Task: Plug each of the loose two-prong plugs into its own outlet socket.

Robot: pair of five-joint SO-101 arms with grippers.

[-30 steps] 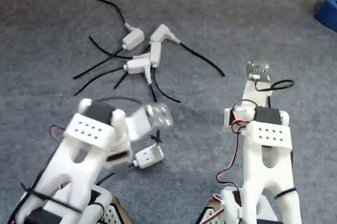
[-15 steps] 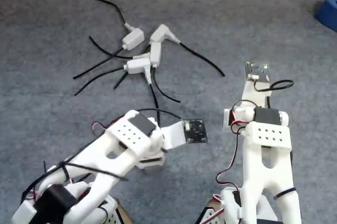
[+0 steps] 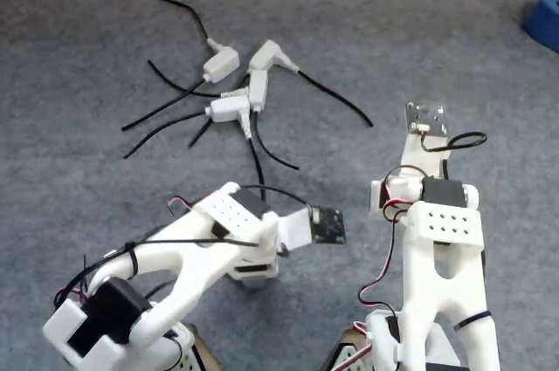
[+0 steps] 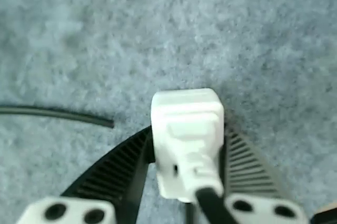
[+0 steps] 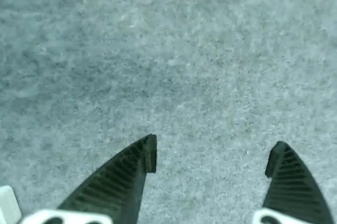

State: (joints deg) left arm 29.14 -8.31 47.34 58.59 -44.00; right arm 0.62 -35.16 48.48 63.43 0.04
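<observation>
Fingers (image 4: 131,166) clamped on a white block — the other pair spread wide

Grey carpet (image 3: 79,179) lies under both pairs of fingers. Over it reach the left arm (image 3: 201,257) and, beside it, the right arm (image 3: 441,240). Well beyond both pairs, toward the far side of the carpet, is a heap (image 3: 240,87) of white plugs and sockets. Black cords trail outward from it, and some of the pieces touch one another.

The left gripper (image 4: 187,139) has its ribbed fingers closed against the two sides of a block (image 4: 184,113) — a white cord-end piece whose black cord runs back between the fingers toward the wrist. Whether it is plug or socket I cannot tell, as its far face points away. It rests on the carpet.

The right gripper (image 5: 213,155) hangs over bare carpet, fingers wide apart and holding nothing.

A loose cord (image 4: 52,112) ends near the left fingers, off to one side, apart from the block.
</observation>
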